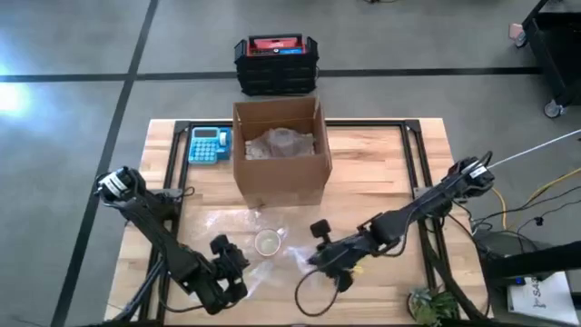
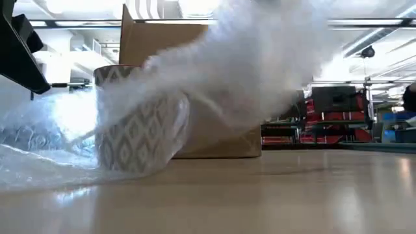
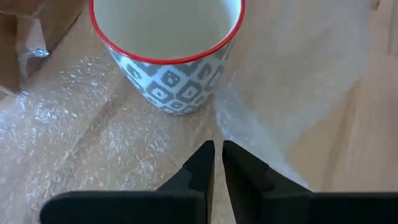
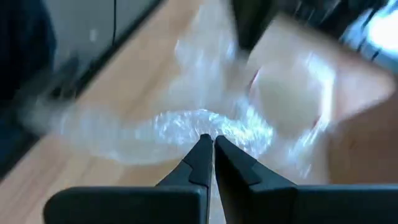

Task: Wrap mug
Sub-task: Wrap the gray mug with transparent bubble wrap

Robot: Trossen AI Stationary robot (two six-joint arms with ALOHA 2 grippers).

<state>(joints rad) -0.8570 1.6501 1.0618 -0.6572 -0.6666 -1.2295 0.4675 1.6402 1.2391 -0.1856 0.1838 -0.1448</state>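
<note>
The right gripper (image 1: pixel 320 258) has its jaws clenched on an edge of the bubble wrap (image 1: pixel 238 223), and the low view shows the sheet lifted in a cloudy fold that rises up beside the mug (image 2: pixel 135 120). The step in hand looks to be drawing that flap across the mug's mouth. To do it well, the flap should travel high enough to pass above the red rim without catching it, since a snag could tip the mug or drag it along the bench (image 1: pixel 381 173). The pull should stay slow and even, so the thin sheet neither slips out of the jaws nor bunches on one side. The mug stands upright on the wrap, toward the front edge of the bench at about its middle, in front of the box (image 1: pixel 280 150). It sits between the two grippers: the right one is just beside it on the side toward the right edge, the left gripper (image 1: pixel 231 257) near it on the other side. The left jaws are closed, or very nearly, on nothing, pointing at the base of the mug with a gap left between them. That gripper could steady the mug or pin the sheet if needed.
</note>
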